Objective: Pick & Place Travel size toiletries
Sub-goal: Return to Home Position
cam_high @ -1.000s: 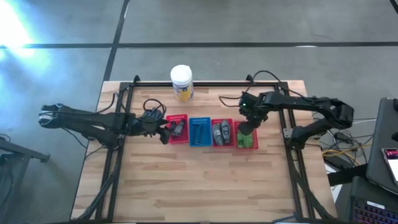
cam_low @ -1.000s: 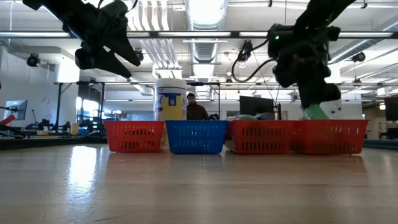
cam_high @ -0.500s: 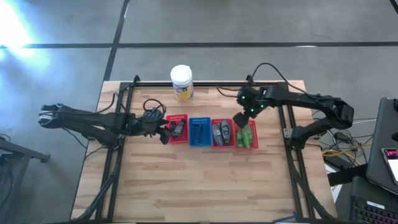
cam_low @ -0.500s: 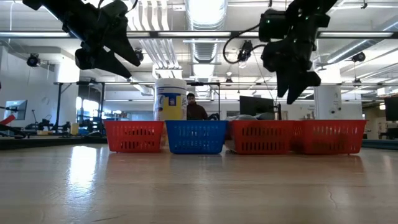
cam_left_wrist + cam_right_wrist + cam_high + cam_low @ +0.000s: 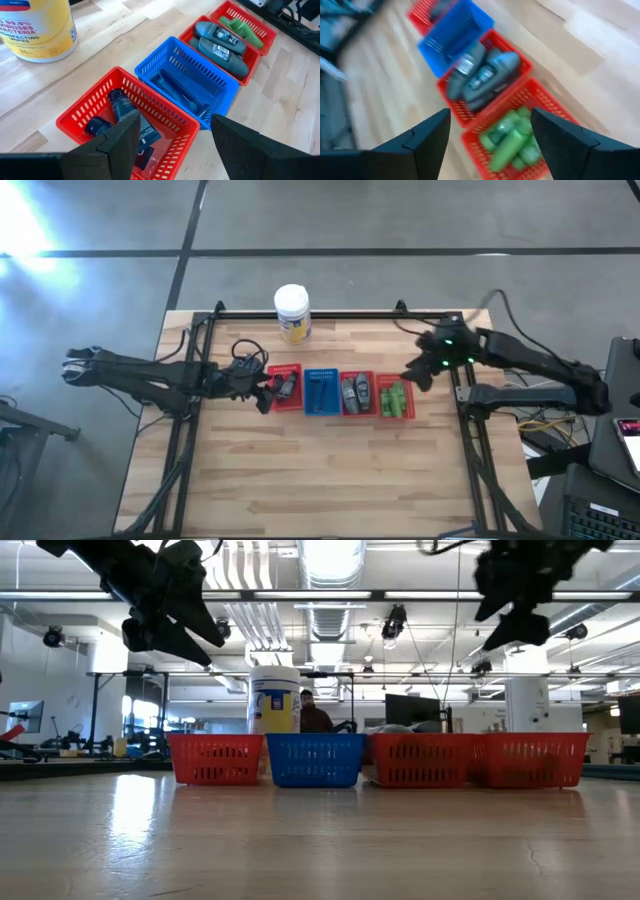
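Note:
The travel size toiletries lie in a row of four mesh baskets. Dark tubes [image 5: 131, 120] fill the left red basket [image 5: 285, 387]. Thin dark pieces lie in the blue basket [image 5: 322, 392]. Grey bottles [image 5: 480, 77] sit in the third basket [image 5: 357, 392], and green bottles [image 5: 512, 137] sit in the right red basket [image 5: 396, 398]. My left gripper [image 5: 268, 392] hovers open at the left basket's left side, raised above it [image 5: 165, 610]. My right gripper [image 5: 412, 377] is open and empty, high above the table [image 5: 505, 625], just right of the green bottles' basket.
A large white jar with a yellow label [image 5: 292, 312] stands near the table's far edge, behind the baskets. A black frame runs along the table's left, right and far sides. Bare wood stretches from the baskets to the near edge. A person shows far off in the room [image 5: 315, 712].
My right gripper rose from the right red basket and drew back toward the table's right edge. A green bottle that showed at its fingertips just above the basket rim now lies down in that basket.

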Controlling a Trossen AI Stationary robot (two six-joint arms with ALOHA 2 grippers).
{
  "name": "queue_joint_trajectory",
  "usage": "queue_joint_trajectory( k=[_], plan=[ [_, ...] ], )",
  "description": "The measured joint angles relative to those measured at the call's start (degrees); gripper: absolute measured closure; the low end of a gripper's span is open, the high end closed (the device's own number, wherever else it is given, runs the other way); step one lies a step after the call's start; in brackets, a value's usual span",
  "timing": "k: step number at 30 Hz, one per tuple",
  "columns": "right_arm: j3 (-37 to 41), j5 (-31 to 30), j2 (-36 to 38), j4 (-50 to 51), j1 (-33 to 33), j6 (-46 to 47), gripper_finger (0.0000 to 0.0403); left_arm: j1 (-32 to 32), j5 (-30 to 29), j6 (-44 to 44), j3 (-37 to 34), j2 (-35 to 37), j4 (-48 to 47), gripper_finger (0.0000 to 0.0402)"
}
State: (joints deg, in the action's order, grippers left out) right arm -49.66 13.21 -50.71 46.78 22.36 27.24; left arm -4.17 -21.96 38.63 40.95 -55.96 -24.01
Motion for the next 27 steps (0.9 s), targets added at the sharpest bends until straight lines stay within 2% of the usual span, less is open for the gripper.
queue_joint_trajectory(
  k=[6,10,13,17,22,27],
  plan=[
    [12.4,1.7,16.4,-12.6,0.4,2.6,0.0149,0.8,-2.8,0.9,0.0,0.0,0.6,0.0154],
    [18.7,1.6,21.9,-20.6,0.2,0.3,0.0165,1.2,-3.7,0.6,0.0,0.0,1.1,0.0154],
    [21.8,-0.3,25.3,-24.1,0.1,-0.7,0.0173,1.2,-7.8,-1.1,0.0,0.0,1.0,0.0154],
    [28.3,-1.7,30.0,-43.2,-0.9,-2.0,0.0181,1.2,-13.2,-3.2,0.0,0.0,0.9,0.0154],
    [39.7,-4.5,33.8,-66.1,-1.0,-5.0,0.0183,1.2,-13.4,-2.8,0.0,0.0,0.9,0.0154],
    [49.2,-8.8,33.8,-78.8,-1.0,-4.7,0.0168,1.2,-13.4,-2.7,0.0,0.0,0.9,0.0154]
  ],
)
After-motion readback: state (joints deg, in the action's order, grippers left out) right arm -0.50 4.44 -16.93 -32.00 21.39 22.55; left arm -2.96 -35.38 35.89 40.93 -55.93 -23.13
